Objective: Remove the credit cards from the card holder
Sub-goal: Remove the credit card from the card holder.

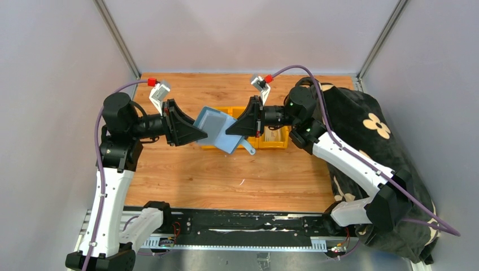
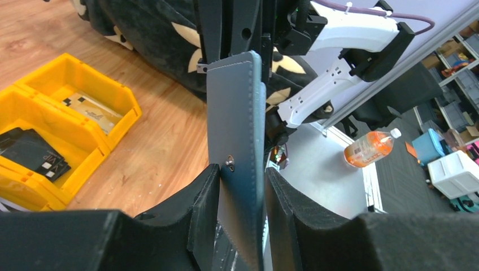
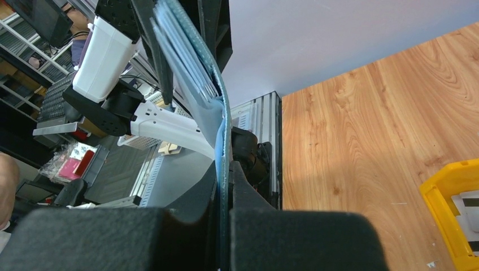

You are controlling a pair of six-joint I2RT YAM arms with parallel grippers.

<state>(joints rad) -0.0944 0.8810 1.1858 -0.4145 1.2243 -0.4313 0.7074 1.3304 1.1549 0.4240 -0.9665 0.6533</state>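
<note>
While your right gripper [image 1: 236,131] pinched the card holder [image 1: 217,127] tight, you had to hold still; your left gripper's [image 1: 199,134] grip beside it was unclear.

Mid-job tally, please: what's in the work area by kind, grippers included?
Card holder: 1
Grippers: 2, left gripper, right gripper
Yellow bins clearly showing: 2
Flowered black cloth: 1
Total: 6

The right tool [image 3: 224,172] clamps the card holder [image 3: 222,127] edge-on.
</note>
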